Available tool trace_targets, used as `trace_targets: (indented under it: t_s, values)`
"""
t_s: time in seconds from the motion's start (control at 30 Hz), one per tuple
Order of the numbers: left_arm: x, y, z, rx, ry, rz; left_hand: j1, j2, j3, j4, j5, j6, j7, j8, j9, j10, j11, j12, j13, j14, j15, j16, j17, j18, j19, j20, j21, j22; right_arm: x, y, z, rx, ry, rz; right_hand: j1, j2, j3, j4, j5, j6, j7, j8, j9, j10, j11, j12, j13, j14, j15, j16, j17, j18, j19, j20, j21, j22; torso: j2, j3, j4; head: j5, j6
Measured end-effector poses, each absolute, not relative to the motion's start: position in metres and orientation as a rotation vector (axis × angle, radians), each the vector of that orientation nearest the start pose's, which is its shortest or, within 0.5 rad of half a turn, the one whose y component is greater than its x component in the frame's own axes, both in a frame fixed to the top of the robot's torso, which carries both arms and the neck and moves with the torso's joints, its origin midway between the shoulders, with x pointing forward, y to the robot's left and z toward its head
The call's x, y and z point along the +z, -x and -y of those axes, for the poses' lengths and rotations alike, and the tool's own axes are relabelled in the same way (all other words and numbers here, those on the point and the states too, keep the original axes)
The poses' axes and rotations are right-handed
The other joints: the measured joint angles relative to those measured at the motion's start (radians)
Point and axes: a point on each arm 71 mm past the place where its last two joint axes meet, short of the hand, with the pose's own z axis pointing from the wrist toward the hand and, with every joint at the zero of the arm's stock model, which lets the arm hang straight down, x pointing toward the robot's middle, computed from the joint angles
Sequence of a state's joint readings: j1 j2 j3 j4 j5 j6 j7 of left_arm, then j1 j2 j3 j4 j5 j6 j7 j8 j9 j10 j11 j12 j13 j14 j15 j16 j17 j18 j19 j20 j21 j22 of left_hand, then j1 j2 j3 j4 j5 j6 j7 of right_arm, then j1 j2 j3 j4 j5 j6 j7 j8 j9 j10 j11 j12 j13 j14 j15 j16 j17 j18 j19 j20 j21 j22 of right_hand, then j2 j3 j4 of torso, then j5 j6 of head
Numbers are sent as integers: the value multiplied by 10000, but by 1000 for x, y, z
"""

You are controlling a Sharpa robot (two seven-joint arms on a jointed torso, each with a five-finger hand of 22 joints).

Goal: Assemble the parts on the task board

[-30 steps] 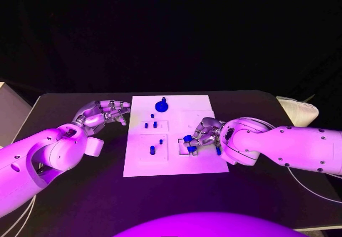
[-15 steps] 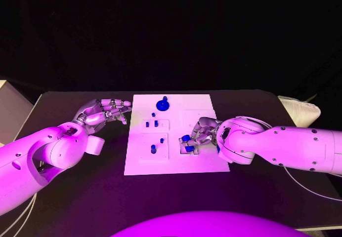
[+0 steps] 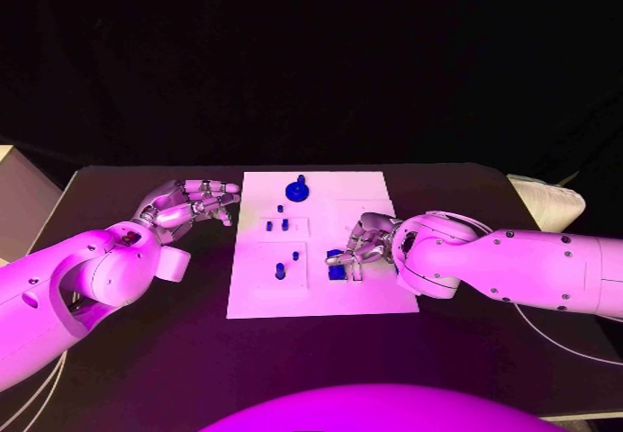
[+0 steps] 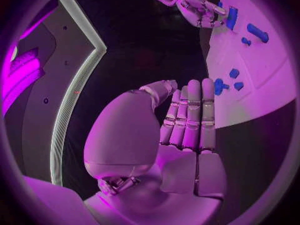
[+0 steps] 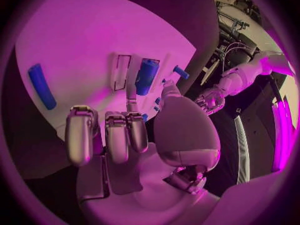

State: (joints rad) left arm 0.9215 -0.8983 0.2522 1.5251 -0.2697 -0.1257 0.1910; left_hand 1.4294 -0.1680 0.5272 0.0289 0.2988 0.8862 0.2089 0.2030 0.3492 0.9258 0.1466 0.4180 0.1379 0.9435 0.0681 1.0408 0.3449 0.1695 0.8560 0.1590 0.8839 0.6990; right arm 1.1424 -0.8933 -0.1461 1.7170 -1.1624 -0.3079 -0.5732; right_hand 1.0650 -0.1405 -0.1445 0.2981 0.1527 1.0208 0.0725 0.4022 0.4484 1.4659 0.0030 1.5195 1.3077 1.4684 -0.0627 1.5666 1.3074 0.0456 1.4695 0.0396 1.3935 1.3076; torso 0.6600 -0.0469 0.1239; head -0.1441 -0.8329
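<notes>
The task board lies flat in the middle of the black counter, its long axis running away from the robot. Small blue parts sit on it: a rounded knob near the far edge, short pegs standing upright in a square recess on the board's left half, and an elongated peg standing upright in the recess nearer the robot. In the right wrist view a long blue bar lies flat on the board, apart from the rest.

Beyond the counter the room is dark; a pale object sits at the counter's right edge.

The right hand hovers low over the right half of the board, palm down, fingers curled toward a blue cylinder at a rectangular slot. In the right wrist view a fingertip touches that cylinder, which lies lengthwise within the slot's outline; I cannot tell whether it is truly gripped.

The left hand waits just off the board's left edge, fingers straight and together, holding nothing.
</notes>
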Motion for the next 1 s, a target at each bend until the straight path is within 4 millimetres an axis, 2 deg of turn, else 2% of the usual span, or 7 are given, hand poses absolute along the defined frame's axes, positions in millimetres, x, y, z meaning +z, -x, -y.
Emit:
trace_targets:
  t_s: [0.13, 0.43, 0.6, 0.7, 0.77, 0.9, 1.0]
  values:
    - [-213, -470, -232, -15397, 10720, -16271, 0, 0, 0, 0, 0, 0, 0, 0, 0, 0, 0, 0, 0, 0, 0, 0, 1, 0, 0, 0, 0, 0, -254, -420, 199, 4332, -3333, -21052, -246, -167, -28, 28, -100, 0, 0, 0, 13, 0, 0, 0, 0, 0, 0, 0, 0, 0, 0, 0, 0, 0, 0, 0, -1, 4, 9]
    - [-213, -470, -233, -15389, 10724, -16283, 0, 0, 0, 0, 0, 0, 0, 0, 0, 0, 0, 0, 1, 0, 0, 0, 1, 0, 0, 0, 0, -1, -253, -415, 200, 4386, -3330, -21060, -399, -162, -56, 1, -139, 0, 0, 41, 39, 0, 0, 0, -1, 0, 0, 0, -1, 0, 0, 0, 0, -2, 0, 4, 1, -3, 12]
    - [-213, -470, -233, -15387, 10726, -16287, 0, 0, 0, 0, 0, 0, 0, 36, -9, 0, 0, 0, -9, 0, 0, -39, 1, 0, 0, 0, 49, 16, -253, -412, 204, 4405, -3370, -21027, 399, 18, 119, -31, -138, 0, 0, 116, 82, 0, 0, 0, -2, 0, 0, 0, 2, 0, 0, 0, 91, -2, 1, 5, 4, -5, 12]
    - [-214, -470, -233, -15382, 10729, -16288, 0, 0, -1, 0, 0, 0, 0, 36, -9, 0, 0, 0, -8, 0, 0, -39, 2, 0, 0, 0, 49, 26, -252, -410, 207, 4428, -3416, -20938, 1186, 85, 224, -28, -138, 67, -67, 272, 154, -11, -25, 0, -2, -24, -24, 0, 8, 0, 0, 0, 167, -2, 2, 11, 0, -4, 19]
    - [-214, -471, -233, -15385, 10730, -16289, 38, 37, 0, 0, 0, 1, 0, 36, -9, 0, 0, 0, -8, 0, 0, -39, 2, 0, 0, 0, 49, 26, -250, -408, 210, 4457, -3490, -20812, 1389, 81, 224, -28, -128, 59, -59, 272, 156, -12, -58, 0, -2, -37, -37, 0, 8, 0, 0, 0, 252, -2, 2, 15, -1, -1, 27]
    - [-214, -471, -232, -15385, 10737, -16288, 38, 37, -1, 0, 0, 1, -1, 36, -9, 0, 0, 0, -8, 0, 0, -39, 2, 0, 0, 0, 49, 26, -244, -408, 223, 4489, -3730, -20386, 1786, 152, 224, -28, 223, 18, -18, 272, 156, -13, -57, 89, -3, -37, -38, 0, 7, -158, 0, 1, 385, -3, -5, 16, -17, -19, 45]
    - [-214, -471, -232, -15379, 10748, -16286, 38, 37, -1, 0, 0, 1, 0, 36, -9, 0, 0, 0, -8, 0, 0, -39, 2, 0, 0, 0, 49, 26, -233, -411, 235, 4482, -3872, -19934, 1934, 153, 224, -28, 239, 18, -18, 272, 145, -14, -57, 96, -3, -37, -37, 0, 7, -159, 0, 1, 431, -3, -18, 15, -24, -52, 55]
